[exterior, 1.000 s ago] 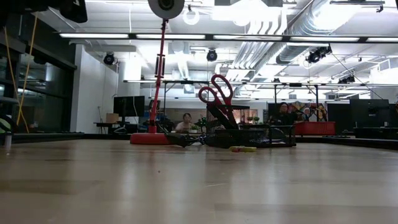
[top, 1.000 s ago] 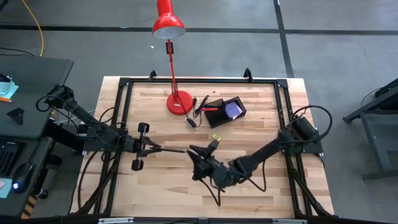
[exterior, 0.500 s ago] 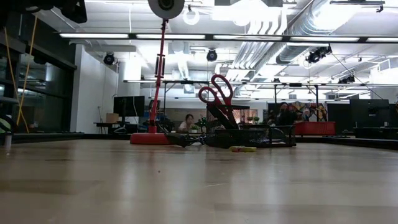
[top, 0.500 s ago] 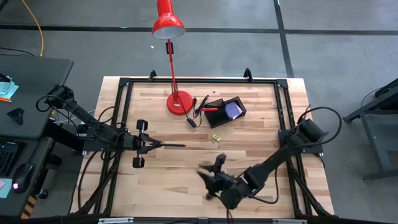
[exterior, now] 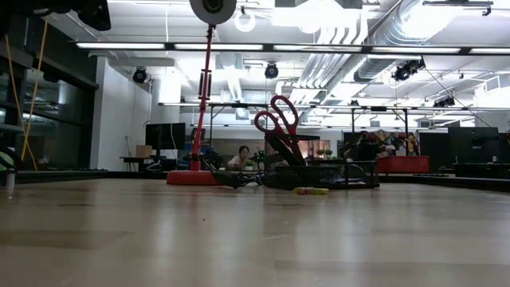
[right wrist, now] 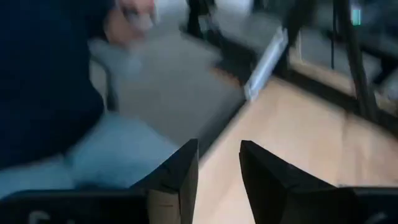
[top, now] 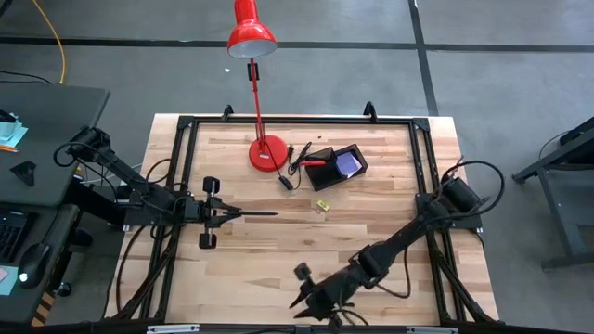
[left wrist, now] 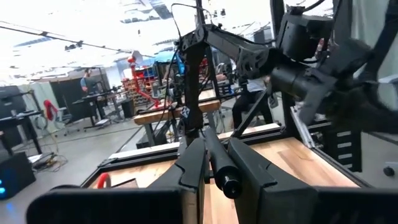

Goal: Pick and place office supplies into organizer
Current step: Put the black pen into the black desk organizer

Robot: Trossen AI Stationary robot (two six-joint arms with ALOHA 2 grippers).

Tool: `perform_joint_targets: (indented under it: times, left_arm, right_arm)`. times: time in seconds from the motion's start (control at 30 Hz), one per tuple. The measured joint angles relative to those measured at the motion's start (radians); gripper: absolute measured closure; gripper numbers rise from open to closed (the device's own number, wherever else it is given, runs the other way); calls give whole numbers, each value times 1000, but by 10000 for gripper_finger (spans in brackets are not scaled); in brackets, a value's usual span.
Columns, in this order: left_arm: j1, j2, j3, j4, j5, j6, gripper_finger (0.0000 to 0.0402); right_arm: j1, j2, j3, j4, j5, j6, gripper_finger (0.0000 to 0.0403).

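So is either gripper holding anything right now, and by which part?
The left gripper is shut on a thin dark pen, gripping one end while the rest points toward the table's middle. The right gripper holds nothing; its fingers stand apart.

The right wrist view is blurred; a seated person (right wrist: pixel 56 106) there shows only as dark and pale shapes. In the high view the right hand (top: pixel 302 301) is near the bottom edge. The organizer (top: pixel 338 166) hides its contents in the low view, except the scissors (exterior: pixel 279 127).
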Motion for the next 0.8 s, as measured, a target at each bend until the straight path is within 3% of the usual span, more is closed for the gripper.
perform_joint_targets:
  times: [0.2,0.27,0.53,0.8]
  left_arm:
    - [0,0,0,3,-34,-4,362]
    - [0,0,0,5,-35,-4,366]
    - [117,16,0,-31,-27,-68,361]
    - [335,93,0,23,72,-173,366]
  right_arm:
    - [-110,8,-294,644,-258,-31,295]
    - [-146,-9,-396,811,-290,0,295]
    - [-179,-223,-752,1036,-131,98,295]
    - [-99,-401,-939,1094,-23,82,295]
